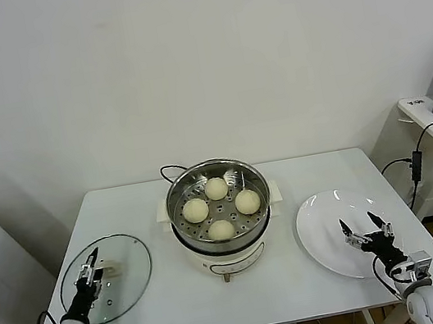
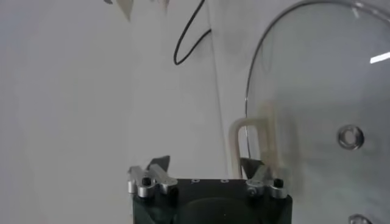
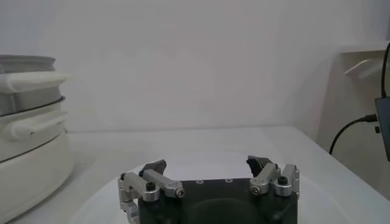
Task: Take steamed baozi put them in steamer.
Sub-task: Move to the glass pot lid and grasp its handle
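Inside the shiny round steel steamer (image 1: 218, 203), four smooth domed baozi (image 1: 216, 189) are sitting on its perforated tray. Both grippers are resting spread: left gripper (image 1: 91, 266) over the glass lid (image 1: 126, 270), right gripper (image 1: 367, 229) over the white plate (image 1: 320, 224), its near rim partly hidden.

Four cream baozi (image 1: 220, 207) sit inside the steel steamer (image 1: 174, 190).

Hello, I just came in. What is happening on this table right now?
All four steamed baozi already sit on the perforated tray inside the steamer, mid-table. Neither gripper holds anything. The left gripper is open over the glass lid, which lies flat on the table. The right gripper is open above the bare white plate.
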You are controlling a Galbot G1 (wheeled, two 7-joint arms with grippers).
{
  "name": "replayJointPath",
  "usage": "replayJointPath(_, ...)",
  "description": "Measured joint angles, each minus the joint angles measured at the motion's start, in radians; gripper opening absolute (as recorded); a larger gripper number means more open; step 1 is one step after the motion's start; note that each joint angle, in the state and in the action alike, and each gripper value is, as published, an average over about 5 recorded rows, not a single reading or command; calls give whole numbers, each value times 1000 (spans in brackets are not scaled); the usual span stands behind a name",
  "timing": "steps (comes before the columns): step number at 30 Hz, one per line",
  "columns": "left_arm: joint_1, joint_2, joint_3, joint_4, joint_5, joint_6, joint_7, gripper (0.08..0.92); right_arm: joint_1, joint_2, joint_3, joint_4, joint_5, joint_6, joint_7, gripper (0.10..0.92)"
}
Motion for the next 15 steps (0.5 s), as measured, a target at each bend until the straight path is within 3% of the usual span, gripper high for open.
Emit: replayJointPath(15, 15, 22, -12, -42, -98, 5, 20, 171, 12, -11, -5, 5, -4, -4, -3, 823)
